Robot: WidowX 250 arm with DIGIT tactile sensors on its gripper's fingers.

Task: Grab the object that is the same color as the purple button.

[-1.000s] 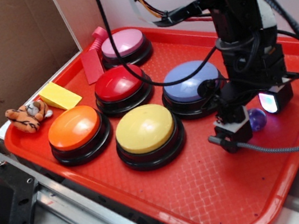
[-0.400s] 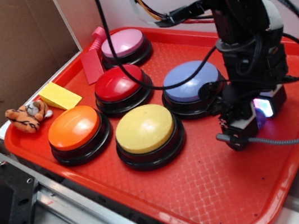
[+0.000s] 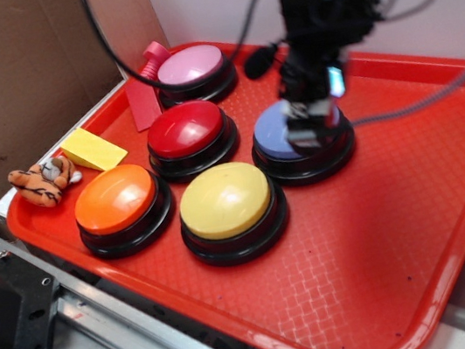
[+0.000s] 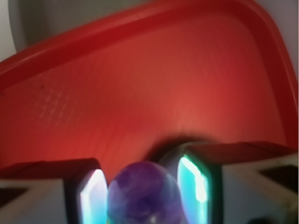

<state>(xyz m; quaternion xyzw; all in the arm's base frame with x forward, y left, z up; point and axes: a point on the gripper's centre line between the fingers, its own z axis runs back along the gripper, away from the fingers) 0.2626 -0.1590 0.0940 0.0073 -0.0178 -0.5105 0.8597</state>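
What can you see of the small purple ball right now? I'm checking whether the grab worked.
The purple ball shows only in the wrist view, blurred: a glossy, round, dark violet sphere with lighter marbled patches, its lower part cut off by the picture's edge. It sits between the two glowing fingers of the gripper, which close against its sides. The red tray lies behind it, apparently not touching it. In the exterior view the ball is hidden behind the blurred gripper.
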